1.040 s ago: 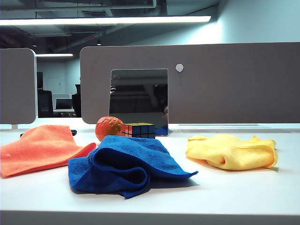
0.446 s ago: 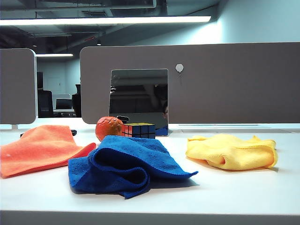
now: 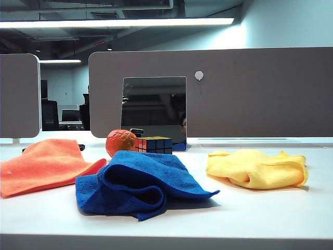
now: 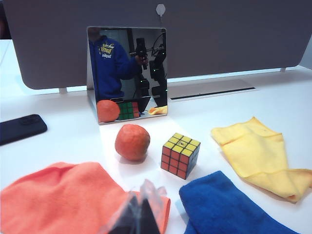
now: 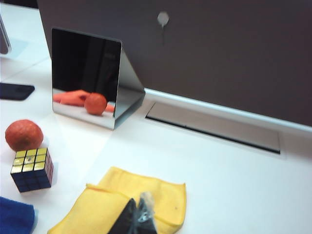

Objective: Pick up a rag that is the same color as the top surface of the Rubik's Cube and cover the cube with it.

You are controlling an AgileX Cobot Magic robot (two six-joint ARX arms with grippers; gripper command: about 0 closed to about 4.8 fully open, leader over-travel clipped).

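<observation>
On table, we see rag (image 3: 256, 167) at cube's (image 3: 154, 144) four o'clock, unmoved since a second ago. Right gripper (image 5: 138, 218) clenched, empty, above rag; left gripper (image 4: 139, 214) clenched, over orange cloth (image 4: 63, 200). Pickup pending.

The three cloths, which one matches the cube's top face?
The yellow rag, on the exterior view's right; the cube has a yellow top. The others are orange and blue.
</observation>
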